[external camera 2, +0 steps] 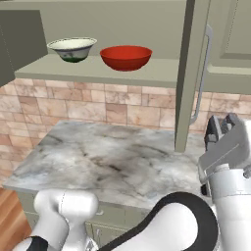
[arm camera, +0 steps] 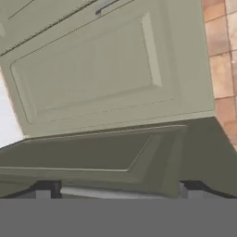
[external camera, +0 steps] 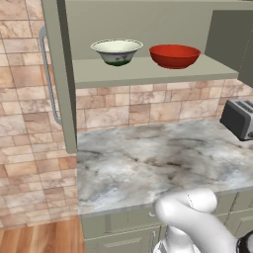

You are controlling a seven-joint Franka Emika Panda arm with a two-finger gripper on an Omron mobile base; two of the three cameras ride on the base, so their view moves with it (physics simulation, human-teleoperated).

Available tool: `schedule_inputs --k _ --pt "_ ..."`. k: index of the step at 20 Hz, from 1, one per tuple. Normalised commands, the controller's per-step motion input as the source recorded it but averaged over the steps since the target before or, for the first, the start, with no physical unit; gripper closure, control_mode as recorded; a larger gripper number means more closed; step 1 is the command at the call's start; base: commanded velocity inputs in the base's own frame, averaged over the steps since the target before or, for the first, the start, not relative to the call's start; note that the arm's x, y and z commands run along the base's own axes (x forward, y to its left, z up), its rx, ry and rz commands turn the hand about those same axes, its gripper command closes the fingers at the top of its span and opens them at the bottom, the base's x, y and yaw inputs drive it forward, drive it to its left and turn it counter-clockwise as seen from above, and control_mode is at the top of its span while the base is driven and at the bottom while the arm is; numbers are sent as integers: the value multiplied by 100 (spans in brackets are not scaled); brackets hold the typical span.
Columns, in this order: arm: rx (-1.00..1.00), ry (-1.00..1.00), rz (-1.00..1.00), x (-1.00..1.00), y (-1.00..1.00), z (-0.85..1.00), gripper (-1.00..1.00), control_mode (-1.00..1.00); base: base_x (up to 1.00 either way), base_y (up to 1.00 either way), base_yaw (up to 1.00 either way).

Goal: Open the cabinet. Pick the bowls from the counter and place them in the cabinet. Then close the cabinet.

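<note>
Bowls both up on the shelf (external camera: 153, 74) of the open cabinet (external camera: 148, 20), side by side and apart. Cream-white bowl (external camera: 117, 51) with green marking near the foot to the left in the left base view, glossy red bowl (external camera: 174, 56) just to its right; same order in the right base view, cream-white bowl (external camera 2: 72, 49) then red bowl (external camera 2: 126, 57). Both upright, resting on the plain green shelf.

Marbled table (external camera: 148, 163) below. Grey toaster (external camera: 239, 118) at its far right edge in the left base view. Tan brick wall (external camera: 148, 106) behind, between table and shelf.

Left cabinet door (external camera: 62, 74) swung out, seen nearly edge-on, long silver bar handle (external camera: 47, 74) on its outer face. Right door (external camera 2: 188, 73) likewise open and edge-on in the right base view, silver handle (external camera 2: 203, 78) on its far side.

Fingers (external camera 2: 220, 128) raised at the right of the right base view, near the right door's handle and pointing up toward it. Tips (arm camera: 46, 189) dark and low in the hand view, set wide apart with a silver bar (arm camera: 115, 193) running between them, just under the door panel (arm camera: 102, 69). Open, not closed on the bar.
</note>
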Motion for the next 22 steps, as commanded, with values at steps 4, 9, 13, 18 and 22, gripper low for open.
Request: schedule_inputs --k 4,9,13,18,22 --pt "0 -1 14 42 -13 -21 -100 -100 0 0 0" --pt "-1 0 20 91 0 -30 -100 -100 0 0 0" --pt "0 0 21 100 0 -9 -100 -100 0 0 0" --pt "1 0 31 10 20 0 -100 -100 0 0 0" --pt "4 0 51 -100 77 0 -100 -100 0 0 0"
